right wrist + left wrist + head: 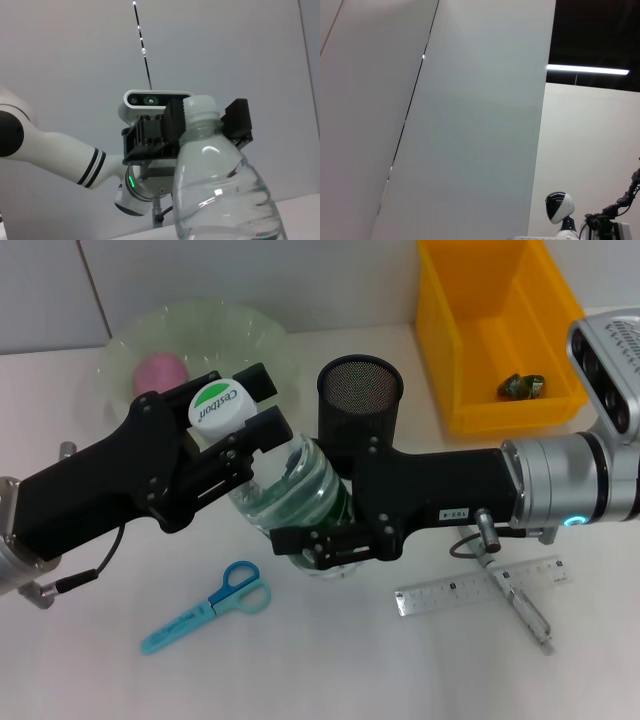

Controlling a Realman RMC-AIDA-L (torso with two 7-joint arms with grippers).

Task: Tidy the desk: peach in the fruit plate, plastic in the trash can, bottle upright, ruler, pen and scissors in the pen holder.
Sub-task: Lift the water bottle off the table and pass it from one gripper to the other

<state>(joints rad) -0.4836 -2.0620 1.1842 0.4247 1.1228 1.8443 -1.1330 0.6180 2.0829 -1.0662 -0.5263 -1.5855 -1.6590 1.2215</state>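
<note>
You see the bottle point(290, 490) mid-table, tilted | left gripper point(235, 410) pinches its cap end, right gripper point(335, 545) clamps its base | both steady it for standing upright

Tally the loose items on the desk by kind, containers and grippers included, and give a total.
Containers: 3 (fruit plate, pen holder, trash can)
Stationery: 3 (scissors, ruler, pen)
Bottle: 1
Peach: 1
Plastic: 1
Grippers: 2 (left gripper, right gripper)
Total: 11
</note>
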